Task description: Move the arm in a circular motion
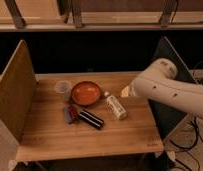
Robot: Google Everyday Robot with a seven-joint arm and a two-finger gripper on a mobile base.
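Note:
The arm (167, 92) is thick, cream-white and tubular, with small dark dots along it. It reaches in from the right edge over the right end of the wooden table (50, 135). Its rounded elbow joint (162, 70) sits high, and its left end (131, 90) hangs just right of a white bottle. Only a pale tip of the gripper shows under the arm's left end; the rest lies hidden behind the arm's thick segment.
On the table stand a clear plastic cup (62, 88) and an orange bowl (86, 93). A white bottle (115, 107), a dark can (91, 119) and a small red-blue packet (71, 114) lie there too. Upright boards stand at the left (15, 90) and right (167, 55) ends.

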